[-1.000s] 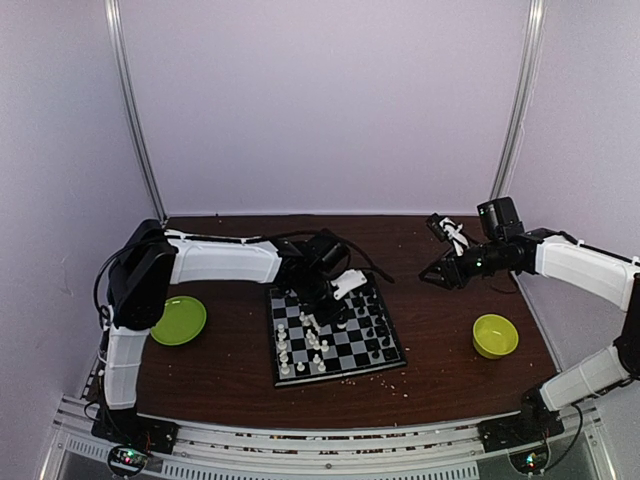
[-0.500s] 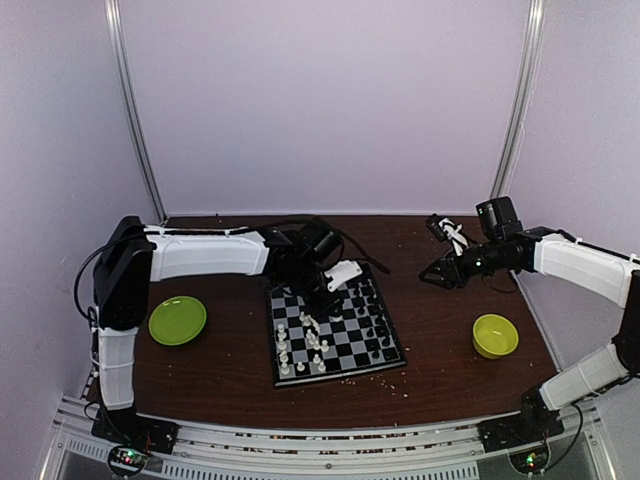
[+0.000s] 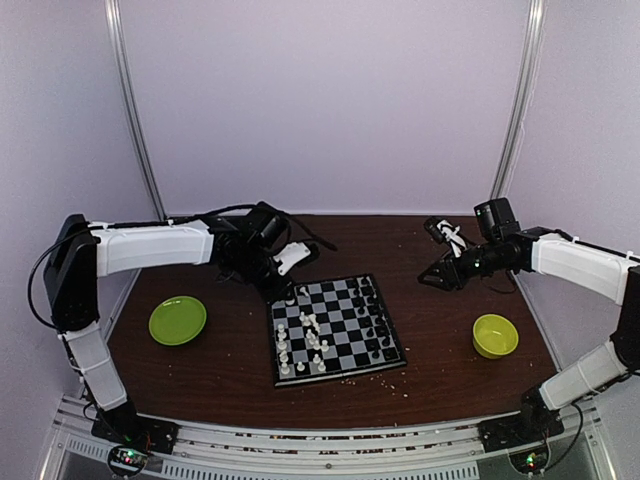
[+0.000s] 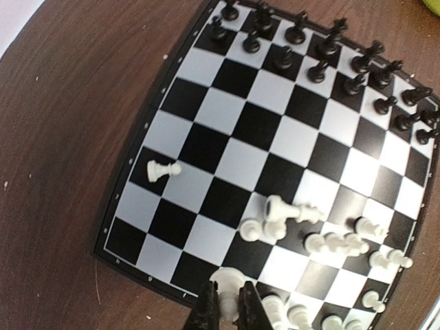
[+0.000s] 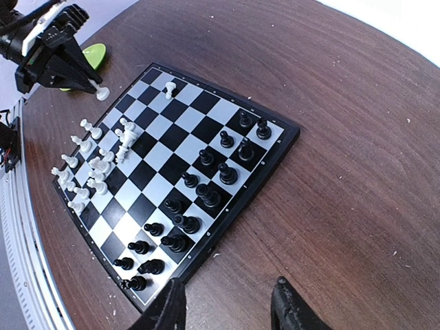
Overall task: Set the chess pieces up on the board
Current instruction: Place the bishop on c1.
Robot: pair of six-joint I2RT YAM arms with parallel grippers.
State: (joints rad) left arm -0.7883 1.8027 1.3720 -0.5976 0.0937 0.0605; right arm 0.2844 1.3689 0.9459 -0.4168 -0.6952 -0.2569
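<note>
1 white piece point(image 4: 227, 277) in left end effector point(image 4: 227, 294)

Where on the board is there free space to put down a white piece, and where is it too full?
Free: the middle squares of the board, between the black pieces and the white cluster, apart from one lone white pawn near the edge. Crowded: the white cluster and the black rows.

Flat board point(image 3: 338, 296); black pieces point(image 3: 372, 312) ranked along its 3 o'clock edge, white pieces point(image 3: 305, 340) scattered toward 8, one white piece point(image 4: 227, 278) pinched in my left gripper point(image 4: 227, 294).
</note>
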